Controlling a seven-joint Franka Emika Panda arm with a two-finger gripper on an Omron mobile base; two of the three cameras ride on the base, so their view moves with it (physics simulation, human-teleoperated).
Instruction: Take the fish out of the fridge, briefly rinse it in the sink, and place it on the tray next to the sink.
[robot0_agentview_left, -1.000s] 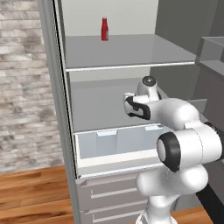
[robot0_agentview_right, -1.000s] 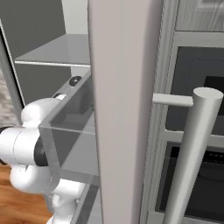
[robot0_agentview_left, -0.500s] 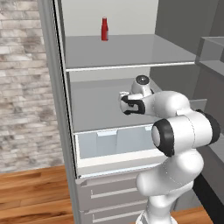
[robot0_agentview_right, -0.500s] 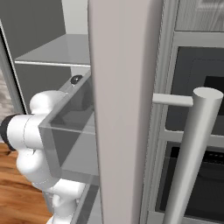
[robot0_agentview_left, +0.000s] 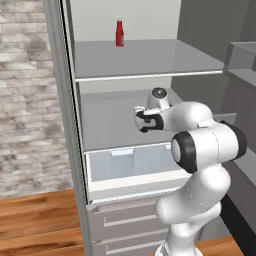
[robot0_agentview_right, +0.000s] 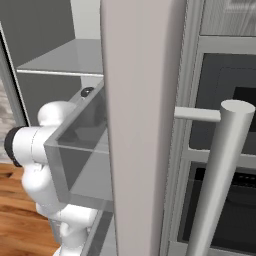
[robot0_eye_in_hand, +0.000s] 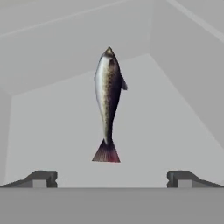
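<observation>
The fish (robot0_eye_in_hand: 108, 103), slim and dark grey with a paler belly and a reddish tail, lies on the pale middle shelf of the fridge (robot0_agentview_left: 125, 75), its tail pointing toward my hand. In the hand view my gripper (robot0_eye_in_hand: 112, 179) is open, both dark fingertips (robot0_eye_in_hand: 43, 178) just short of the tail, and nothing sits between them. From the left base view the arm reaches into the fridge, with the gripper (robot0_agentview_left: 141, 120) low over that middle shelf. The sink and the tray are out of view.
A small red bottle (robot0_agentview_left: 119, 33) stands on the upper shelf. An open bluish crisper drawer (robot0_agentview_left: 130, 167) sits under the arm, with grey drawer fronts (robot0_agentview_left: 125, 220) below. The open fridge door (robot0_agentview_right: 140, 125) and its thick handle (robot0_agentview_right: 220, 175) stand close on the right.
The hand has moved a little left and deeper over the middle shelf, and the elbow has swung up and in. The jaws stayed open.
</observation>
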